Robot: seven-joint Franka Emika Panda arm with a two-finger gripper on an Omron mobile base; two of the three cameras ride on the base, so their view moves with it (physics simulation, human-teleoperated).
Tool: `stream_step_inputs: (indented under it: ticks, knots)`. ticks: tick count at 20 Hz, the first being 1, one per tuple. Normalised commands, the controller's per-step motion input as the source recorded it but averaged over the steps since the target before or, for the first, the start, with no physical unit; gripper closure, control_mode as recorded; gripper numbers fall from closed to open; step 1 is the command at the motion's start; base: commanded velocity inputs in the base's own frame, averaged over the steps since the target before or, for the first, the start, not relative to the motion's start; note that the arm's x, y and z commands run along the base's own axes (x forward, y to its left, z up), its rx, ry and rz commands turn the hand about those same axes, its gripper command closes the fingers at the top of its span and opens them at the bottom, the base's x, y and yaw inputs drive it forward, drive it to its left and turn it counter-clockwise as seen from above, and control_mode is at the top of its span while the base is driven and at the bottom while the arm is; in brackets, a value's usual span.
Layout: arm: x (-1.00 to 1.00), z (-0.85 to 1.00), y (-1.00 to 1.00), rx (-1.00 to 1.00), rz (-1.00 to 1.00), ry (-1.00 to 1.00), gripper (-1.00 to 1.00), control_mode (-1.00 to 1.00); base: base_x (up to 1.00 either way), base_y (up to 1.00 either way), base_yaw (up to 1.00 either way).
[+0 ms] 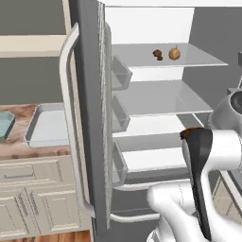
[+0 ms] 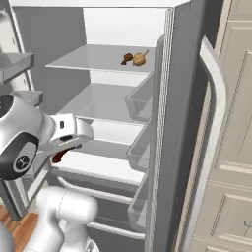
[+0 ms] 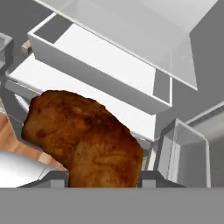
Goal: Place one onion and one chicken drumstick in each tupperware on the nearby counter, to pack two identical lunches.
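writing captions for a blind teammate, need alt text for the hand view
A browned chicken drumstick is held close to the camera in the hand, covering the lower middle of the picture. Behind it stands an open fridge with white shelves and clear door bins, and a strip of wooden floor shows at the left.

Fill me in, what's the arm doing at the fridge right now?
The gripper is shut on a chicken drumstick, held in front of the open fridge. One more drumstick and an onion sit on the top shelf. On the counter to the left, the light-blue tupperware and the pale grey-white tupperware look empty where visible.
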Motion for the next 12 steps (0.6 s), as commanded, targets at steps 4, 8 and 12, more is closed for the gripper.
stream_step_inputs:
  ticks: [4,8,12]
  knots:
    - [0.00,0.00,0.00,0.00,0.00,0.00,1.00,1.00,-1.00,0.00,0.21]
    - [0.00,0.00,0.00,0.00,0.00,0.00,1.00,1.00,-1.00,0.20,0.13]
    - [0.00,0.00,0.00,0.00,0.00,0.00,1.00,1.00,-0.61,0.93,0.06]
